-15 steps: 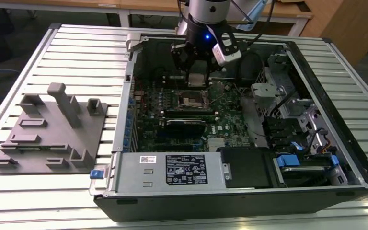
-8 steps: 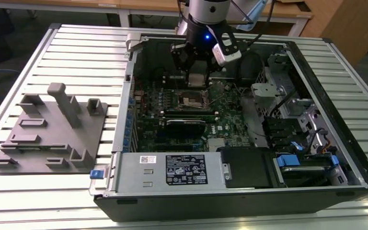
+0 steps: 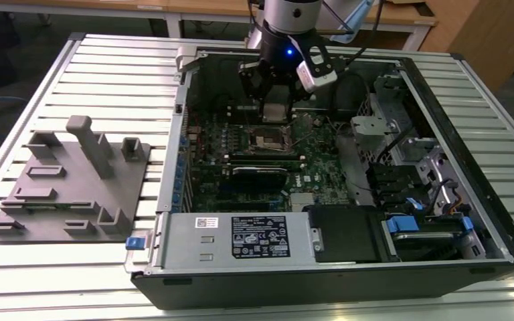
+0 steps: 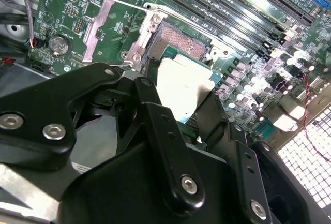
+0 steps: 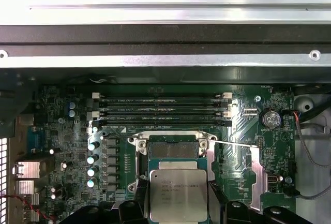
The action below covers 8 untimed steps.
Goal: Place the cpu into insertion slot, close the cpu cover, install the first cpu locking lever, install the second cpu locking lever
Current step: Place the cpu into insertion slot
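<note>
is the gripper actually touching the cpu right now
Touching. In the first wrist view the black fingers of the gripper press against opposite edges of the cpu, no gap on either side.

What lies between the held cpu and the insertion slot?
Nothing. In the first wrist view the cpu, pinched in the gripper, hangs near the open insertion slot, and the gap is bare.

Arm point(image 3: 291, 15) coming in from far edge of exterior view, reaching steeply downward. Wrist point(image 3: 286, 47) pointing almost straight down, small blue light glowing on it. Gripper point(image 3: 275, 114) hanging directly below wrist, black linkages spreading out from its body in second wrist view. Fingers point(image 4: 155, 120) pressing inward on two opposite edges of cpu point(image 5: 178, 195), one finger on each side. Chip's flat metal top showing between fingers in both wrist views.
</note>
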Motion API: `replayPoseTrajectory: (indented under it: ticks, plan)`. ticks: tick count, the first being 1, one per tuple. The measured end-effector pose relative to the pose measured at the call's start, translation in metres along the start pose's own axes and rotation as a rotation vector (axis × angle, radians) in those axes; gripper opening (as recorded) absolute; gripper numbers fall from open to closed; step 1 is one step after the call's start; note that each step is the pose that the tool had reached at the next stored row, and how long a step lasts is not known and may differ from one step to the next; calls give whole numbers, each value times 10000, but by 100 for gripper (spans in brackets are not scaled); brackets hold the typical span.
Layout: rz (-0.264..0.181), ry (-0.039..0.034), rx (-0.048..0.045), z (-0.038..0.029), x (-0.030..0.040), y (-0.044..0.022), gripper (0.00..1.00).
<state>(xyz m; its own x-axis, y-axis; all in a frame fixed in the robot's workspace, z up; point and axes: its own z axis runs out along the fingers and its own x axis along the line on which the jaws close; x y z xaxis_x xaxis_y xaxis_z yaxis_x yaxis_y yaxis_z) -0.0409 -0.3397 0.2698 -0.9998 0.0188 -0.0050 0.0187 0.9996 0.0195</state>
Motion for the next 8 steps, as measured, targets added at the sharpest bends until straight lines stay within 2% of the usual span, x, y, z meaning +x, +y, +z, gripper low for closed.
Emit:
replayPoseTrajectory:
  ticks: [8]
  plan:
    - [0, 0, 15, 23, 0, -1, 54]
